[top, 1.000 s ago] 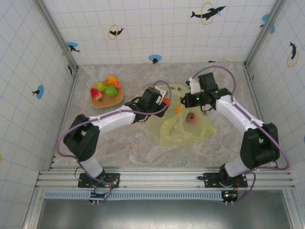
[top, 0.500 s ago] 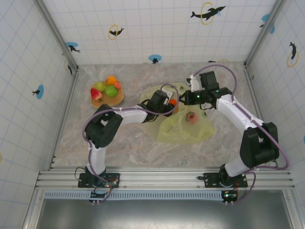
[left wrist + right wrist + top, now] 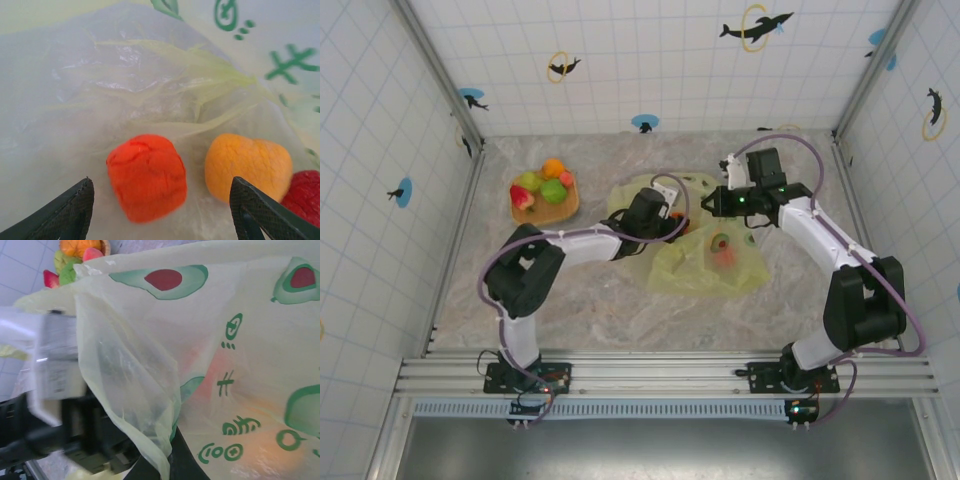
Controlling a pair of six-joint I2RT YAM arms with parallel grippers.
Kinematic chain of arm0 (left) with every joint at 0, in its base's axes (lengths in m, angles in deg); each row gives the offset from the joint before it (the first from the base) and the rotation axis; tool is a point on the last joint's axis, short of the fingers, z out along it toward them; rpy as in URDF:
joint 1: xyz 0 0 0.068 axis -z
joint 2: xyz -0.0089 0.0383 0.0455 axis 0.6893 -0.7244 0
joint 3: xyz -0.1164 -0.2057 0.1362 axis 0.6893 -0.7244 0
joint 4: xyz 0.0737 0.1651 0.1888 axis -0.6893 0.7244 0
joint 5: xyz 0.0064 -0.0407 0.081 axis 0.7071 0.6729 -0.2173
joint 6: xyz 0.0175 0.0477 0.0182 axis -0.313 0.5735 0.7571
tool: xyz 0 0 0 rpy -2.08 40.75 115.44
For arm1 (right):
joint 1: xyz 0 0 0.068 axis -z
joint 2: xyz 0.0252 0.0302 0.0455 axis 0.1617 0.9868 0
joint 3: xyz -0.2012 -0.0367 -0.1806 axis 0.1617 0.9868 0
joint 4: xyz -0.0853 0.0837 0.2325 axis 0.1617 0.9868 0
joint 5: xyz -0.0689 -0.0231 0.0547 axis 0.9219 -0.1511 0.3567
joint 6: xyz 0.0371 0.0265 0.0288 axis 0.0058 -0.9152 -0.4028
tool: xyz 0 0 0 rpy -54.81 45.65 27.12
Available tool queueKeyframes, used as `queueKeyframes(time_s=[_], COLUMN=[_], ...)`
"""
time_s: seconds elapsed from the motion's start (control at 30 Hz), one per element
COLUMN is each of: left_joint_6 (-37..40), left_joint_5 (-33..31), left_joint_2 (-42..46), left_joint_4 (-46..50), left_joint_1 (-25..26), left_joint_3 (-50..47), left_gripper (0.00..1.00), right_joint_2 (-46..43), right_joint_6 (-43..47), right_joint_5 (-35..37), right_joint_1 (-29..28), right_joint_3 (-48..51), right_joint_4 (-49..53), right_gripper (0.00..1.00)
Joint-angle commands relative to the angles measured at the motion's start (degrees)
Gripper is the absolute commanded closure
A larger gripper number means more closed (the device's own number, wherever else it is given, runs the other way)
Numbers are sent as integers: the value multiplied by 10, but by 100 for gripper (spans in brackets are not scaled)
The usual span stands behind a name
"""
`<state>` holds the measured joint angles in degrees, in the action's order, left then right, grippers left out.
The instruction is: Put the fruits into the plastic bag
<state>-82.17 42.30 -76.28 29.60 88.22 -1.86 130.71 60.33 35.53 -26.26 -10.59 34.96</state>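
- Three fruits (image 3: pixel 721 250) lie inside the plastic bag (image 3: pixel 150 75) on its crinkled film. A red-orange fruit (image 3: pixel 146 176) has an orange fruit (image 3: pixel 247 167) just beside it, and a red fruit (image 3: pixel 306 194) sits against the orange one at the frame's edge.
- Your left gripper (image 3: pixel 161 202) is inside the bag with its jaws spread wide. The red-orange fruit sits between them, touched by neither, so nothing is in its grip.
- Treat the drop as made, by the look of it. Back the left gripper straight out along its line of entry with the jaws wide, so no finger snags the film or drags a fruit out.
- Your right gripper (image 3: pixel 718 203) is closed on the bag's rim at the far side, lifting the mouth. Hold that pinch steady and high while the left gripper leaves, or the opening may collapse over it.
- Several more fruits sit on the woven tray (image 3: pixel 573 205) at the far left, well apart from the bag. Go there next, one fruit per trip.
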Motion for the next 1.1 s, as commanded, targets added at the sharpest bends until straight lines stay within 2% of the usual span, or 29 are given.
queueKeyframes(time_s=[0.0,0.13,0.27,0.63,0.73,0.83,0.93,1.07], left_joint_6=[-31,-35,-38,-31,-21,-19,-21,-44], left_joint_5=[28,75,97,9,23,67,108,118], left_joint_2=[70,130,180,294,316,338,364,410], left_joint_4=[13,47,82,164,183,202,221,243], left_joint_1=[-1,-2,-3,-3,-4,-11,-32,-96], left_joint_3=[-36,-68,-91,-107,-105,-98,-89,-85], left_gripper=[27,28,28,29,28,28,27,26], right_joint_2=[2,0,2,-5,-11,-18,-26,-34], right_joint_6=[27,29,25,39,34,12,-14,-37], right_joint_5=[24,27,29,28,29,18,10,15], right_joint_1=[0,-2,-2,-3,-4,-8,-18,-31], right_joint_3=[9,13,17,36,41,56,71,80], right_joint_4=[16,14,7,1,-6,-34,-67,-95], right_gripper=[100,100,100,100,100,100,100,100])
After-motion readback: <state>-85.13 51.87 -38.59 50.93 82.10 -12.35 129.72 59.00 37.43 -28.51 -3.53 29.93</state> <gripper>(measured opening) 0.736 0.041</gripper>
